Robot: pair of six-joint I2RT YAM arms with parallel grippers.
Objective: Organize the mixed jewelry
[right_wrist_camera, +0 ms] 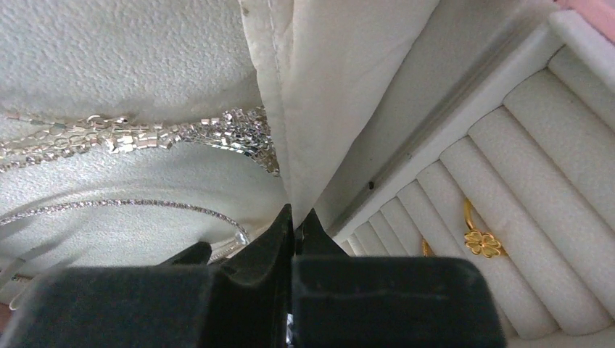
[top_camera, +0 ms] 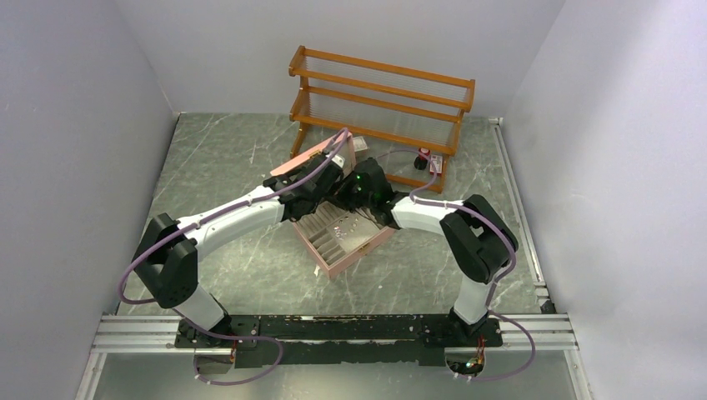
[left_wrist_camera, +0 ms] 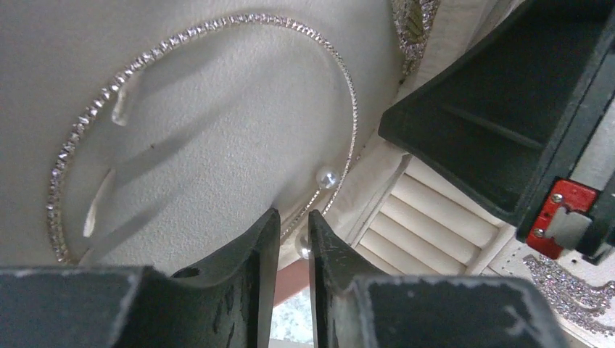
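Necklace [left_wrist_camera: 217, 23] loops on the lid pad of the pink box [top_camera: 358, 254], 11 o'clock from the ring rolls [right_wrist_camera: 508, 145], so the left gripper [left_wrist_camera: 294, 235] straddles its pearl end [left_wrist_camera: 326, 177], jaws narrowly parted, seemingly to pinch it, while the right gripper [right_wrist_camera: 292, 221], jaws pressed together, meets the cream flap [right_wrist_camera: 326, 87].

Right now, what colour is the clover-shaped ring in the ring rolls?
Gold. The clover ring shows best in the right wrist view.
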